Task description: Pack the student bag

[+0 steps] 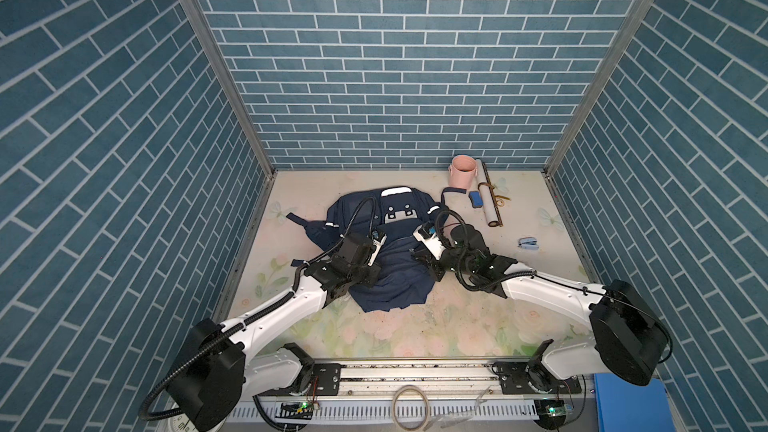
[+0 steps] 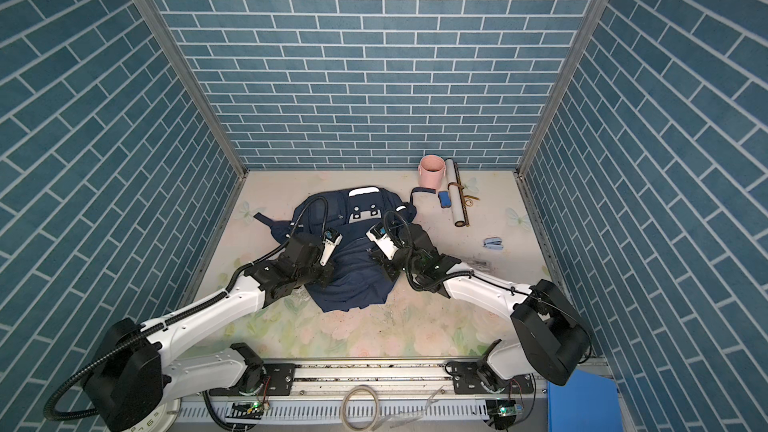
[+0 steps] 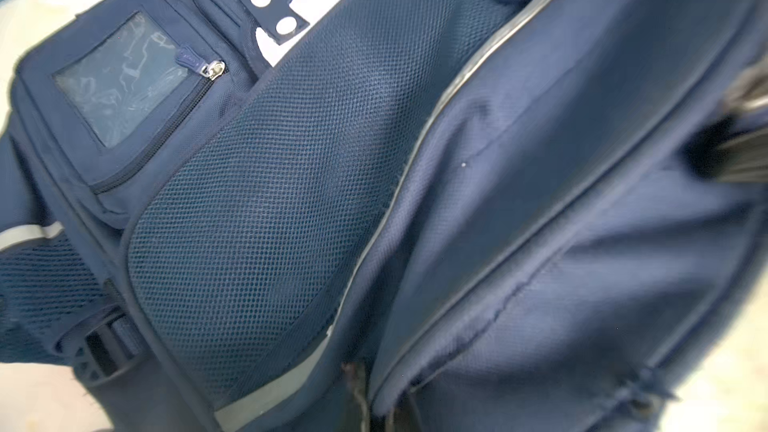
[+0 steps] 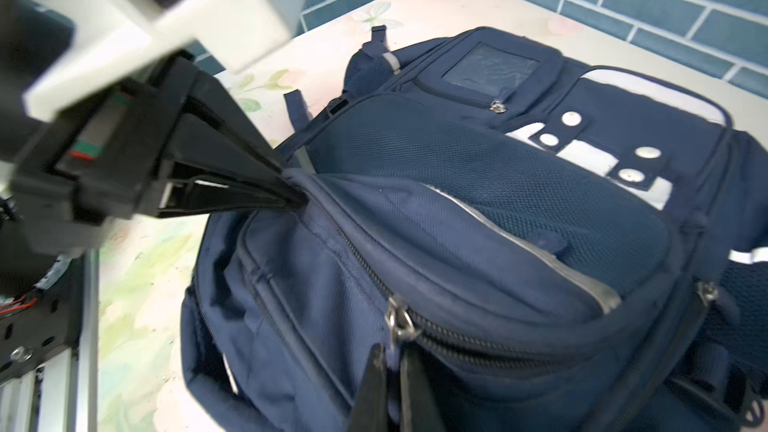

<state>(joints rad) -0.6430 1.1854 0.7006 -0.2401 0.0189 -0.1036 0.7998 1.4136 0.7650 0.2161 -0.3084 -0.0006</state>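
The navy student bag (image 1: 395, 276) (image 2: 353, 280) lies flat in the middle of the table, its white patch with dots at the far end. My left gripper (image 4: 297, 197) is shut on a fold of the bag's fabric beside the zip line. In the left wrist view its fingertips (image 3: 376, 409) are blurred at the edge of a pocket flap. My right gripper (image 4: 395, 361) is shut on the blue pull tab of a zipper, just under the metal slider (image 4: 399, 322). In both top views each gripper's jaws are hidden under its own wrist.
At the back right stand a pink cup (image 1: 462, 170), a rolled sheet (image 1: 489, 201) and a blue eraser block (image 1: 476, 198). A small blue stapler (image 1: 528, 243) lies further right. Bag straps (image 1: 297, 220) trail left. A blue folder (image 1: 631, 405) sits off the front right corner.
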